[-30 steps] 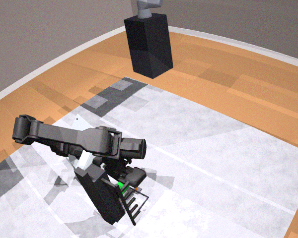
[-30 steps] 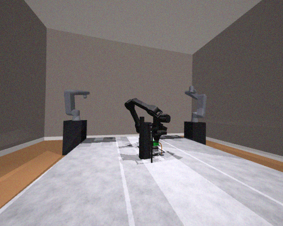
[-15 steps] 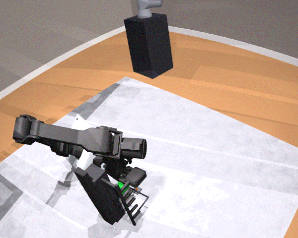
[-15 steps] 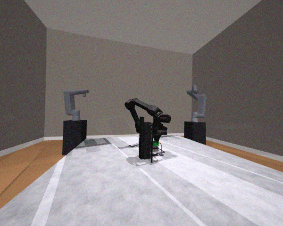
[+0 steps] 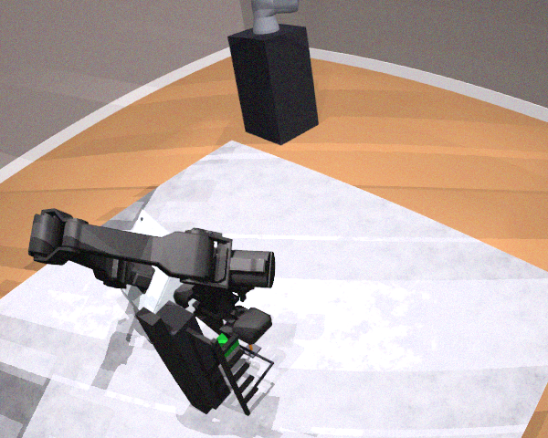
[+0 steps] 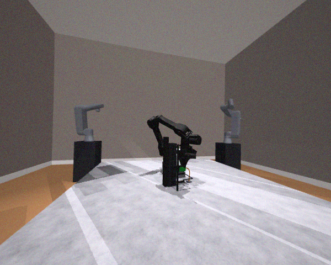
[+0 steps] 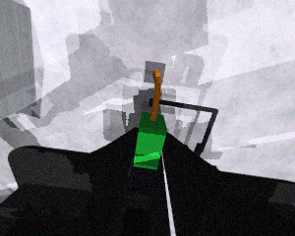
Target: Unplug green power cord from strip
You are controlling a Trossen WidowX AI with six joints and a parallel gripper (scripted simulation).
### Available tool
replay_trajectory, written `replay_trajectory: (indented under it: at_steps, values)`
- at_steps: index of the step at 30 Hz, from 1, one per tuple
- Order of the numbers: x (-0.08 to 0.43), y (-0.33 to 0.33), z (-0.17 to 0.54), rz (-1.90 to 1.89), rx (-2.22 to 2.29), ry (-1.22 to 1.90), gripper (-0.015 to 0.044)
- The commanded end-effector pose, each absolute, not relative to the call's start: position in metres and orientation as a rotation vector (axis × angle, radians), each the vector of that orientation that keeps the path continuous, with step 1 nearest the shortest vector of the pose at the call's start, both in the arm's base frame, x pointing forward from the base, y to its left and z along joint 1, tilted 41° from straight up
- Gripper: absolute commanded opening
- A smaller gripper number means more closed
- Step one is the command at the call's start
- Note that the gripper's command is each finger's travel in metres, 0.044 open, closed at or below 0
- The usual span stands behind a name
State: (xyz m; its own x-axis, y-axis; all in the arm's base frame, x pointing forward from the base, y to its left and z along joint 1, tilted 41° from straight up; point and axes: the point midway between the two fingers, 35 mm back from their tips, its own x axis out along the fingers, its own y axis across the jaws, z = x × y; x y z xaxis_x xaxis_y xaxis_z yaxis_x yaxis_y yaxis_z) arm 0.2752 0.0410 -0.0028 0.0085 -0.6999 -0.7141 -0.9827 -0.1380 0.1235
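Note:
The green plug (image 5: pixel 229 348) (image 6: pixel 182 168) (image 7: pixel 149 142) stands beside the tall black block. My gripper (image 6: pixel 183 167) (image 7: pixel 150 134) points down and is shut on the green plug, one black finger on each side. An orange cord (image 6: pixel 189 173) (image 7: pixel 157 93) arches from the plug down to a small grey plate (image 6: pixel 188 181) (image 7: pixel 154 71). A grey block (image 6: pixel 181 174) shows just under the plug; it may be the power strip. Whether the plug is seated in it cannot be told, as the fingers and black frame hide much there.
The tall black block (image 5: pixel 184 362) (image 6: pixel 169 165) stands close beside my gripper. A thin black wire frame (image 5: pixel 264 374) (image 7: pixel 208 109) with bars stands around the plug area. A white panel (image 5: pixel 158 289) is behind the block. Grey arms on black pedestals (image 5: pixel 274 85) (image 6: pixel 85 159) stand farther away.

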Motion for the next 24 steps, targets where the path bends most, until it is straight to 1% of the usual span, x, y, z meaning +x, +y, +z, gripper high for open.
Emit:
replay_trajectory:
  at_steps: [1,14,15,20,24]
  values:
    - [0.269,0.07,-0.019,0.995,-1.842,1.669,0.0]
    - [0.263,0.088,-0.03,0.996,-1.843,1.669,0.0]
    - [0.264,0.076,-0.024,0.985,-1.829,1.686,0.0026]
    - [0.264,0.076,-0.024,0.985,-1.829,1.686,0.0157]
    - [0.264,0.076,-0.024,0.985,-1.829,1.686,0.016]
